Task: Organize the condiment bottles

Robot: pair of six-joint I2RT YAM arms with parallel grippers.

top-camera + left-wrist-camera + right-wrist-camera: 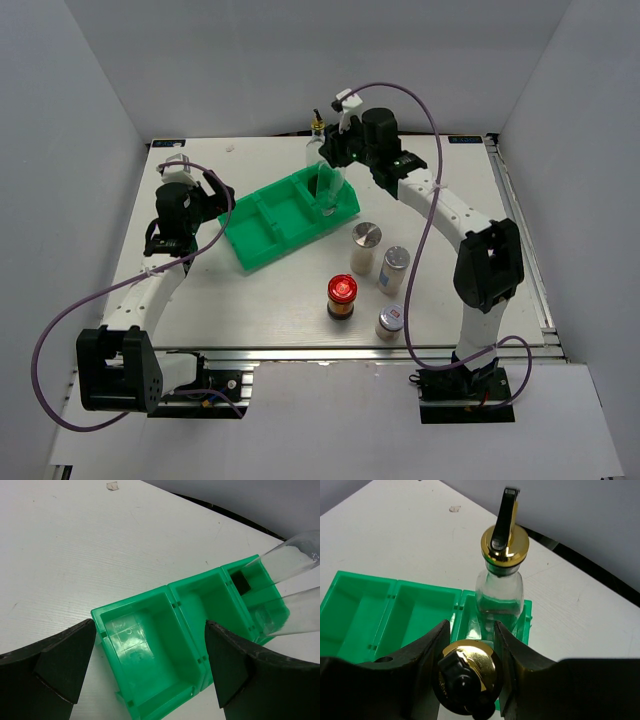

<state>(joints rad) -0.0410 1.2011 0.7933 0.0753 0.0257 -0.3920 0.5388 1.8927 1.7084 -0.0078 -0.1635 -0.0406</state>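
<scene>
Right, your right claw (470,636) is clamped on the gold pourer top of the held cruet (468,666). In the right wrist view you see both fingers (427,652) pressing it from either side at bottom centre. From the top camera, that cruet's base sits inside the end compartment of the green tray (262,240), the one at the tray's upper right, directly under the claw.

The second cruet (501,582) stands upright just past it, upper centre of the wrist frame, at the tray's far end. You cannot tell whether it is inside the compartment or just behind it.

Your left claw (150,645) is spread apart, hanging above the tray's opposite end, well apart from both cruets.

Lower right of centre in the top view, upright on the table (250,300) and clear of both claws:
- first shaker (366,246)
- second shaker (395,268)
- third shaker (390,322)
- red-lidded jar (342,297), just left of the third shaker
</scene>
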